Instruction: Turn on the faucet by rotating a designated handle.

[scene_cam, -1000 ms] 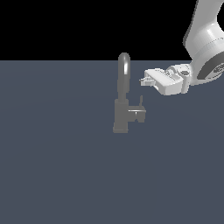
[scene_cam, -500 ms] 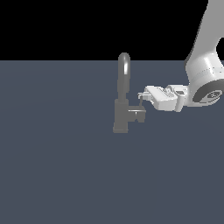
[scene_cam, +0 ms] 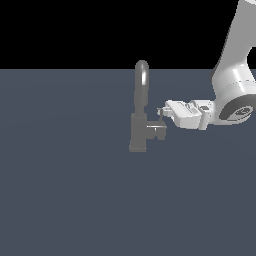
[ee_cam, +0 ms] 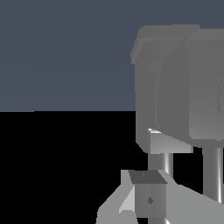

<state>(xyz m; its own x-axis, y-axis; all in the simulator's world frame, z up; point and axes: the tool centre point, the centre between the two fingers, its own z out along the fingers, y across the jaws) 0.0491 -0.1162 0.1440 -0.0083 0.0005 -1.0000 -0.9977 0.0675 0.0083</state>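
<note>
**Gripper at the handle's lever**

The faucet [scene_cam: 139, 112] stands near the middle of the grey floor [scene_cam: 65, 190], well clear of its edges. It looks rigid, smooth metal, likely slippery. The handle [scene_cam: 156, 129], a short stub off the base, should pivot; its thin upright lever seems the best hold. The arm [scene_cam: 232, 75] reaches in level from the exterior view's right, gripper [scene_cam: 162, 112] at that lever; whether its fingers are apart or closed, I cannot tell
</note>
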